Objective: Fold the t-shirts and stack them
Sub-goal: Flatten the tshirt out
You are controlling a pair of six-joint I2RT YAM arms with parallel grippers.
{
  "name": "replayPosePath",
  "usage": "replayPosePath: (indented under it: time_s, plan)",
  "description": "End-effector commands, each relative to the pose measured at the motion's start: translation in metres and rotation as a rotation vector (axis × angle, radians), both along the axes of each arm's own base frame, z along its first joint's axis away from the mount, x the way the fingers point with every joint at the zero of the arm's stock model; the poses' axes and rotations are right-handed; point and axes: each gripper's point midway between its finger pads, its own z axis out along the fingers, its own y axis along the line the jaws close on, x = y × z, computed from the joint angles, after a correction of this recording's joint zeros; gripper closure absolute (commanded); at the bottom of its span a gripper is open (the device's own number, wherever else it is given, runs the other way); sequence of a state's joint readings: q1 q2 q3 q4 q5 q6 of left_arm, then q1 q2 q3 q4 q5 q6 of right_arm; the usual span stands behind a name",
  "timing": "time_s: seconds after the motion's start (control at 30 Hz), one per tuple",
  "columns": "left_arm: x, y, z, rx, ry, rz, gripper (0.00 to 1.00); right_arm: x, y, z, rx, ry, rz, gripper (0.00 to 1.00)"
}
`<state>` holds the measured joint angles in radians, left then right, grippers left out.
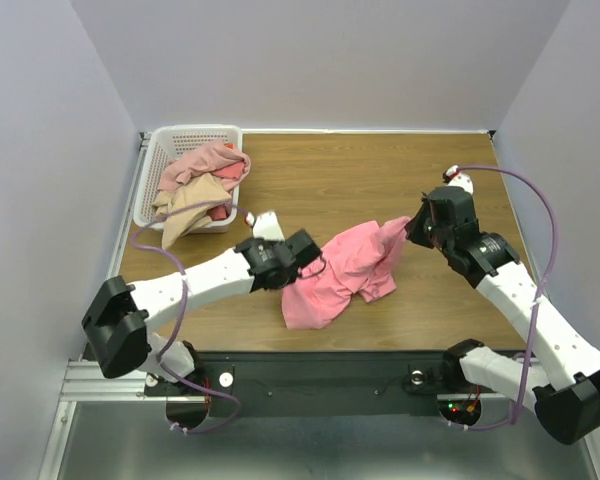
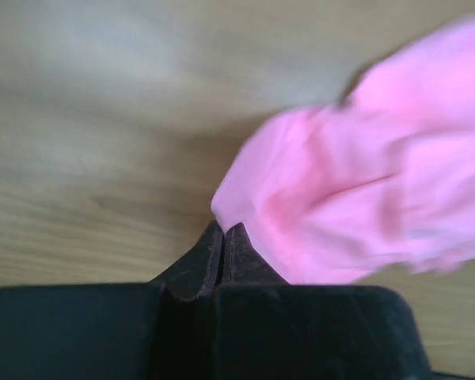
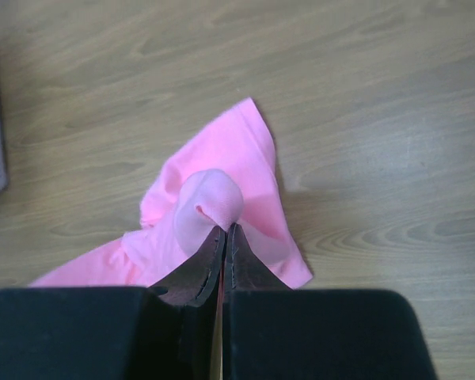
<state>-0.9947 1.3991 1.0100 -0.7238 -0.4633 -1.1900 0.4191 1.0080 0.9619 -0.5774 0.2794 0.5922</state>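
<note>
The pink shirt (image 1: pixel 345 272) lies crumpled at the middle of the worktop (image 1: pixel 380 170). Our left claw (image 2: pixel 223 231) and right claw (image 3: pixel 225 231) each pinch its cloth. We should draw them apart evenly, so it spreads flat.

Top external: high above the pink t-shirt (image 1: pixel 345 270), looking down; both wrist views: close over it, facing down; all three share it.

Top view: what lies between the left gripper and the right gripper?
The salmon-pink t-shirt, crumpled, spans the whole stretch; the left gripper and the right gripper are each shut on an edge of it. The top view shows this.
</note>
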Motion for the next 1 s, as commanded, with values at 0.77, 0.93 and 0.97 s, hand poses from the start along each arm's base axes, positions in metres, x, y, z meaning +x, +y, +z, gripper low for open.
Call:
replayPosePath:
  time_s: [0.77,0.93,0.97]
  plan:
    - [-0.021,0.16,0.512,-0.479,-1.232,0.041,1.0,-0.089,-0.024,0.411,0.23,-0.95,0.146,1.0]
    - [-0.006,0.16,0.506,-0.405,-1.205,0.124,1.0,-0.053,-0.023,0.39,0.149,-0.88,0.089,1.0]
    - [-0.002,0.16,0.504,-0.387,-1.197,0.146,1.0,-0.046,-0.024,0.384,0.131,-0.865,0.075,1.0]
